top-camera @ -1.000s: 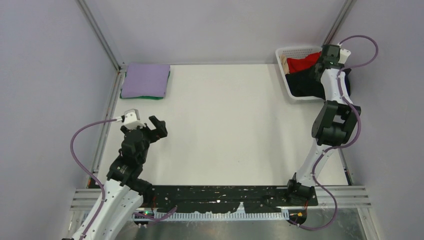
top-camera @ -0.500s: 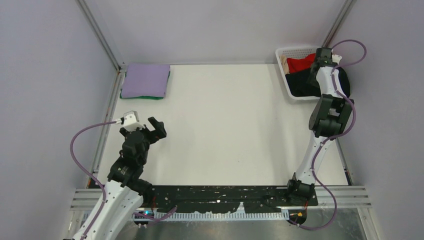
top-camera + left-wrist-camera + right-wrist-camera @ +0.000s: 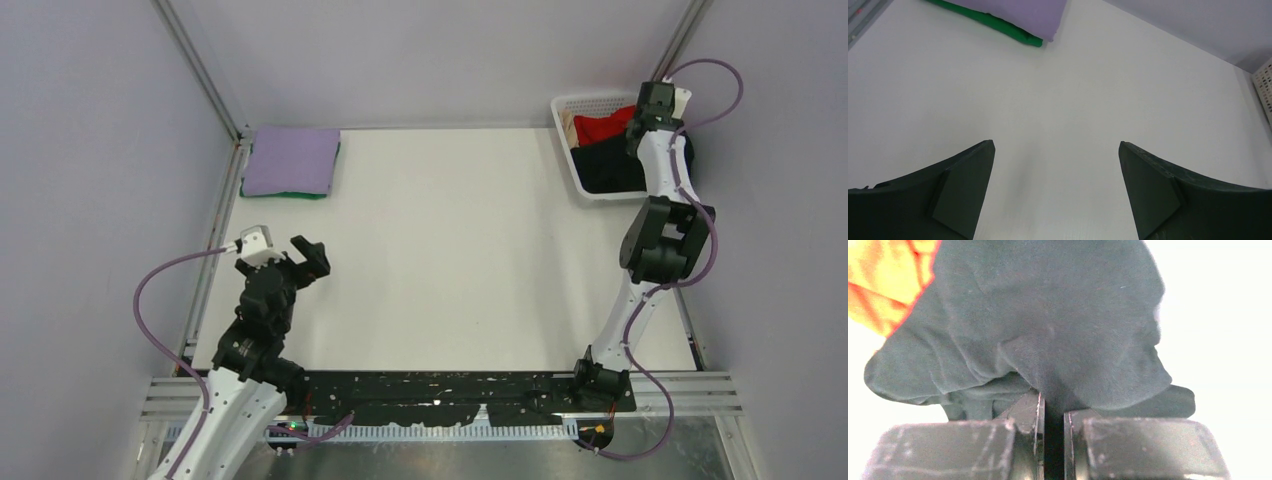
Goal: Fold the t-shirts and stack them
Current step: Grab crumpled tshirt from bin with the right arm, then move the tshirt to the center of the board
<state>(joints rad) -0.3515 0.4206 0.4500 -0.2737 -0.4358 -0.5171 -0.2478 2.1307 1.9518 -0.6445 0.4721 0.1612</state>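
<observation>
- A lavender t-shirt (image 3: 291,159) lies folded flat at the far left corner of the desk (image 3: 450,250).
- It rests on top of a folded green t-shirt (image 3: 1028,39). Only a thin strip of the green one shows along the stack's near edge.
- The left gripper (image 3: 1055,145) hangs above the bare white surface near the desk's left edge, toward the near side and well apart from the stack.
- Its jaws are spread wide with nothing between them, and they point toward the far side of the desk.
- The middle of the desk carries nothing else.
- A white lattice basket (image 3: 575,103) sits at the far right corner.
- Inside it, a sliver of beige t-shirt (image 3: 570,125) shows at the left wall.
- A rumpled red t-shirt (image 3: 598,127) lies beside the beige one, in the far part of the basket.
- A crumpled black t-shirt (image 3: 1048,315) fills the near part of the basket and spills over its right rim.
- The right arm reaches along the desk's right edge into the basket.
- The right gripper (image 3: 1053,410) has its jaws drawn almost together, pinching a fold of the black t-shirt.
- In the right wrist view the dark cloth bunches up directly ahead of the fingers, with the red fabric off to the upper left.
</observation>
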